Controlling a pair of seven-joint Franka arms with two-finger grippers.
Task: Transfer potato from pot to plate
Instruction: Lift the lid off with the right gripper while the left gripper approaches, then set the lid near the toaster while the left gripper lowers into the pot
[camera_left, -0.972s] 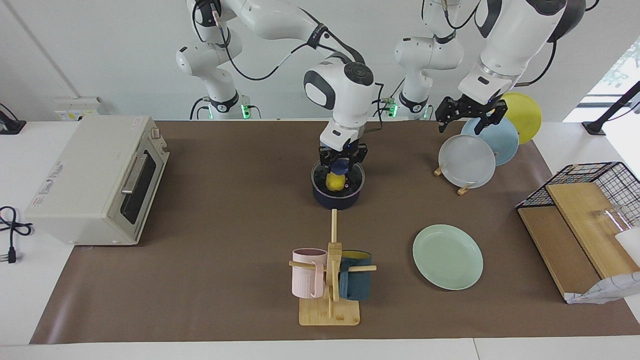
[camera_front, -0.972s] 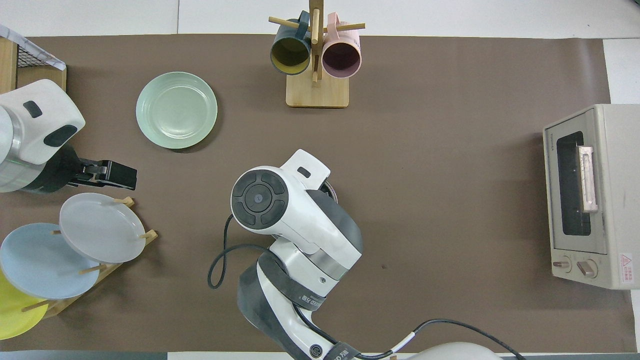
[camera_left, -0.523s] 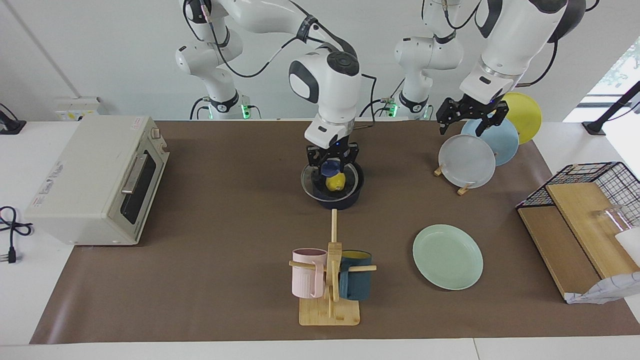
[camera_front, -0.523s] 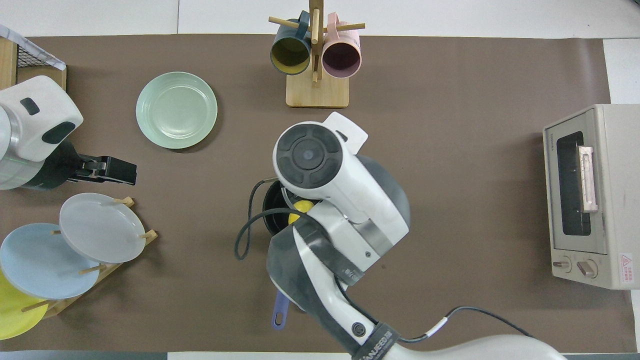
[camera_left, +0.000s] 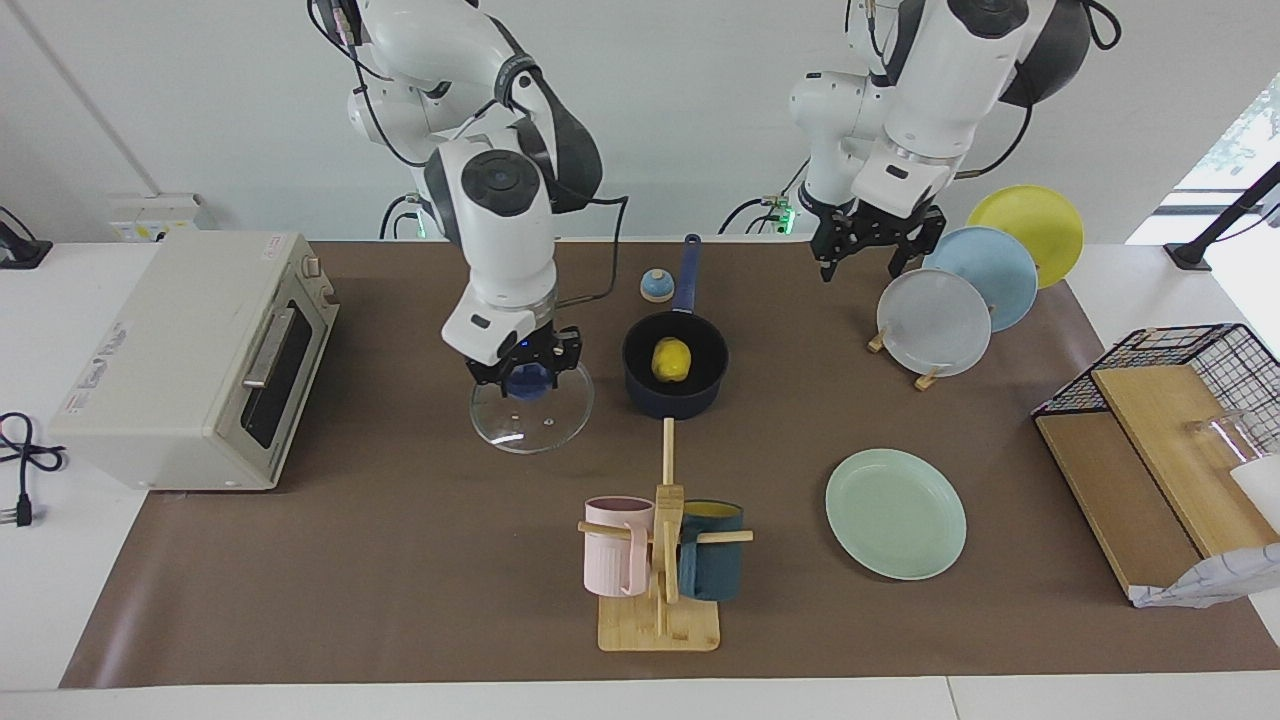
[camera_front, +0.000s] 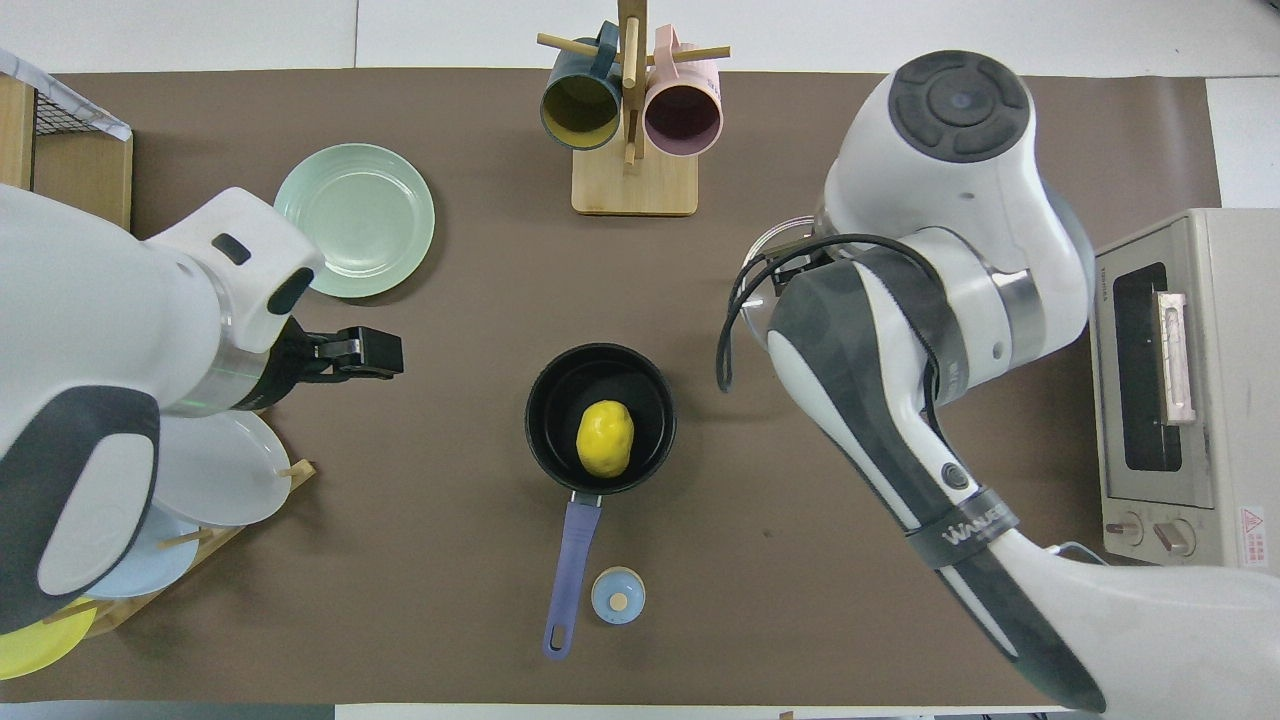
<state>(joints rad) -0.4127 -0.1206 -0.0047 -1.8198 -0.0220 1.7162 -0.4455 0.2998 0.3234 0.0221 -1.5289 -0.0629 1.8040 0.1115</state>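
The dark blue pot (camera_left: 640, 375) (camera_front: 550, 400) stands uncovered mid-table, its long handle (camera_front: 568, 570) pointing toward the robots. The yellow potato (camera_left: 671, 359) (camera_front: 605, 438) lies inside it. Farther from the robots, toward the left arm's end, sits the bare mint-green plate (camera_left: 896, 513) (camera_front: 355, 220). My right gripper (camera_left: 526, 381) is shut on the blue knob of a glass lid (camera_left: 535, 425) (camera_front: 770, 250), held low beside the pot toward the right arm's end; the overhead view hides this gripper under its arm. My left gripper (camera_left: 860, 262) (camera_front: 385, 352) hangs open and holds nothing, over the mat beside the plate rack.
A rack with grey, blue and yellow plates (camera_left: 933, 322) stands at the left arm's end. The mug tree (camera_left: 660, 560) is farther out than the pot. A small blue round piece (camera_left: 655, 286) lies by the pot handle. The toaster oven (camera_left: 190, 355) and a wire basket (camera_left: 1190, 400) occupy the table's ends.
My right gripper has lifted the glass lid off the pot and carried it toward the right arm's end, uncovering the potato. The left gripper has drifted a little toward the pot.
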